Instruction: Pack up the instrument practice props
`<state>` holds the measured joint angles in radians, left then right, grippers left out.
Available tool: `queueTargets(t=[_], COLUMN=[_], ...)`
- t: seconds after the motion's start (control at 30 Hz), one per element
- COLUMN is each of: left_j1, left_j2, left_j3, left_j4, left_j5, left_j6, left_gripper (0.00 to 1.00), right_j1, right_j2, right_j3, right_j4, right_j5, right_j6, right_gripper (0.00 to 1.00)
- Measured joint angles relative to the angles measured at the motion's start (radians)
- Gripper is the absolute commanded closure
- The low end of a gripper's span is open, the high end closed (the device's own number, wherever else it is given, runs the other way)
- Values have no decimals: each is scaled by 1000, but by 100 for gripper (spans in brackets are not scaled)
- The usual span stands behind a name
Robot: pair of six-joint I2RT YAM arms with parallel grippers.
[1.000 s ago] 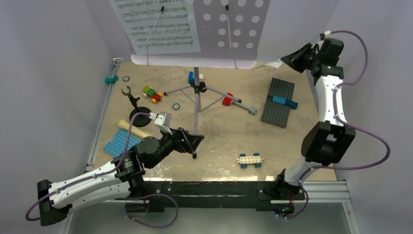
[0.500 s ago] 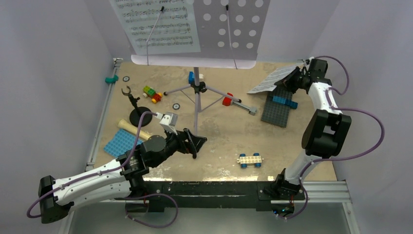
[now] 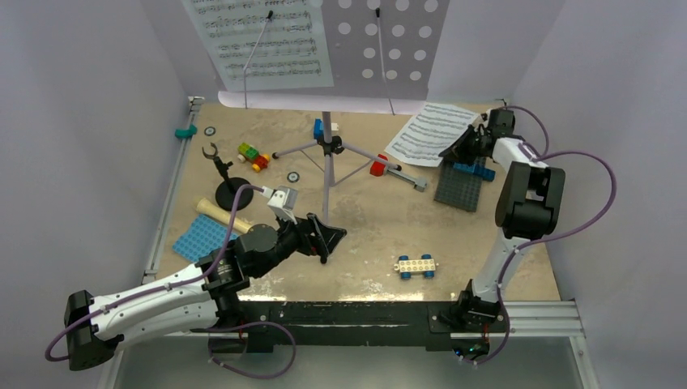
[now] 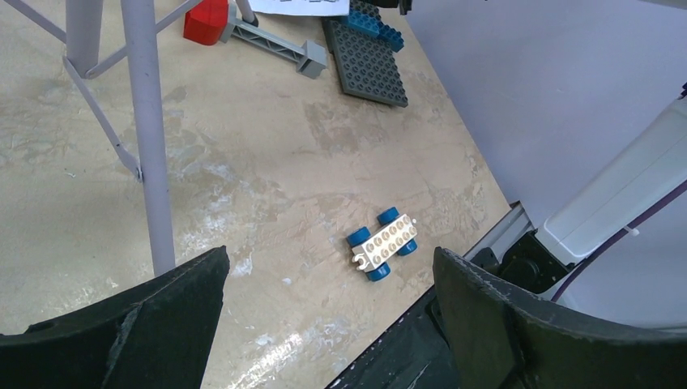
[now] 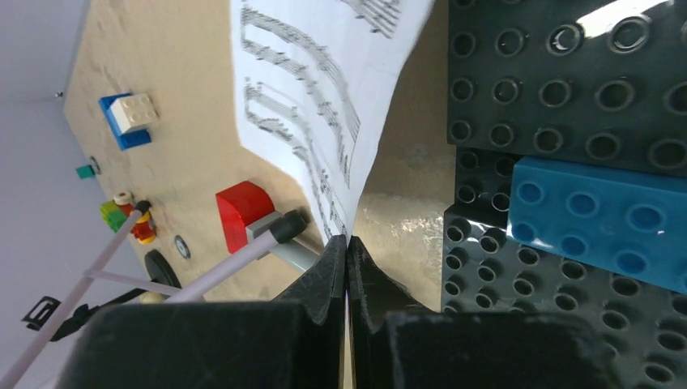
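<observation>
The lilac perforated music stand [image 3: 389,49] rises at the back on its thin tripod [image 3: 327,150], and one white sheet-music page [image 3: 263,40] rests on it. My right gripper [image 3: 450,150] is low at the back right, shut on the near edge of a second sheet-music page [image 3: 429,132]. In the right wrist view that page [image 5: 316,105] runs up from the pinched fingertips [image 5: 347,243]. My left gripper [image 3: 328,235] hovers open near the tripod's front leg [image 4: 150,121] with nothing between its fingers [image 4: 328,259]. The cream microphone [image 3: 223,215] lies beside the black round-base mic stand [image 3: 231,190].
A dark grey baseplate [image 3: 463,174] carrying a blue brick [image 3: 474,168] lies just right of the held page. Also on the table are a red brick [image 3: 378,166], a white wheeled brick [image 3: 418,265], coloured bricks [image 3: 253,156] and a blue baseplate [image 3: 198,237].
My right arm has come down from high at the back right to the table, carrying the page, which now spreads out beside the grey baseplate. The left arm shifted slightly.
</observation>
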<state>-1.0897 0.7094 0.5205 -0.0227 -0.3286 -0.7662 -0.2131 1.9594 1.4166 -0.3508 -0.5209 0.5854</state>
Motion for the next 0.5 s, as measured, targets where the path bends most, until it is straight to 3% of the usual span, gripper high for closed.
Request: queueTargets(t=[0.2, 0.27, 0.37, 0.5], left_j1=[0, 0, 0, 0], left_j2=[21, 28, 34, 33], left_j3=[0, 0, 0, 0], left_j4=[6, 6, 6, 3], left_j5=[0, 0, -1, -6], left_j6=[1, 1, 0, 0], left_gripper=[0, 0, 0, 0], right_j1=[23, 20, 16, 15], right_j2=[35, 35, 35, 34], right_j3=[-1, -1, -1, -1], right_j4=[-18, -37, -56, -68], right_j5=[28, 51, 85, 120], right_j6=[-30, -46, -64, -79], right_gripper=[100, 89, 64, 45])
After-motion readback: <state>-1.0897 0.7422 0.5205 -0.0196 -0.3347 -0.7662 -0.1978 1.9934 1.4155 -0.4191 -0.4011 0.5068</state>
